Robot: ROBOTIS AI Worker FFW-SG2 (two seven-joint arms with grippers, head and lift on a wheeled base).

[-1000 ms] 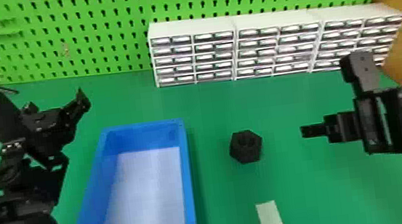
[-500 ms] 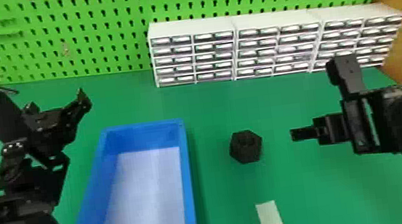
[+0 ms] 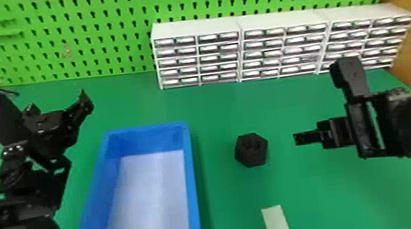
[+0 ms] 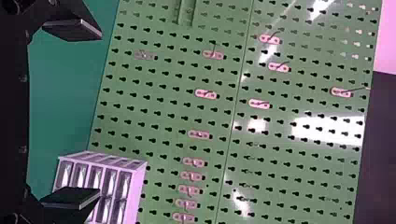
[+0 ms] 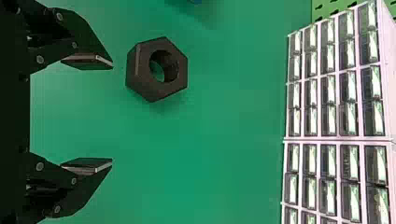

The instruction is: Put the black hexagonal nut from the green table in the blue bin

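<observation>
Tabletop (image 3: 214, 103), bin (image 3: 191, 185), both hands with fingers parted, black nut (image 3: 242, 154).
Behind the green tabletop the perforated green board (image 3: 91, 11) is seen, with the white drawers (image 3: 197, 27) set along its foot; the blue bin is placed nearer the camera, its pale floor exposed. The left hand (image 3: 59, 104) is held to the left of the bin, its fingers spread wide. The right hand (image 3: 298, 139) is held to the right of the nut, its fingers likewise spread, pointed toward the bin's side. A pale strip (image 3: 277, 223) is laid on the near part of the tabletop. The nut is rested on the tabletop between bin and right hand, near the latter's fingertips, its hole turned up.
</observation>
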